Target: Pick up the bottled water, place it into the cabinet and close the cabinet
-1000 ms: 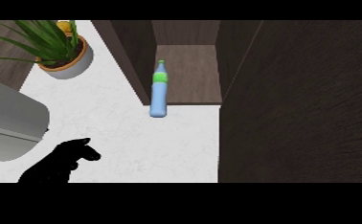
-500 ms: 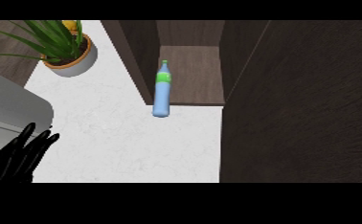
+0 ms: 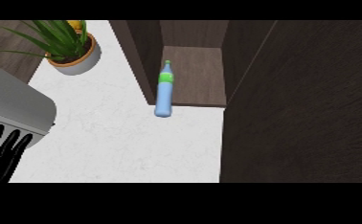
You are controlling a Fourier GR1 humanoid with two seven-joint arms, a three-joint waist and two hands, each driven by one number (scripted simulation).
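A light blue water bottle point(image 3: 164, 96) with a green neck stands at the front edge of the open cabinet point(image 3: 194, 74), by its left wall; no hand touches it. My left hand point(image 3: 13, 151) shows at the lower left edge, far from the bottle, fingers straight and pointing up. My right hand is out of view. The dark cabinet door point(image 3: 293, 103) fills the right side, swung open.
A potted green plant point(image 3: 71, 50) stands at the upper left on the white counter point(image 3: 127, 141). A grey appliance point(image 3: 21, 108) sits at the left edge, just above my left hand.
My left hand has drawn back to the lower left edge, from a curled shape nearer the middle to straight fingers. The bottle has not moved.
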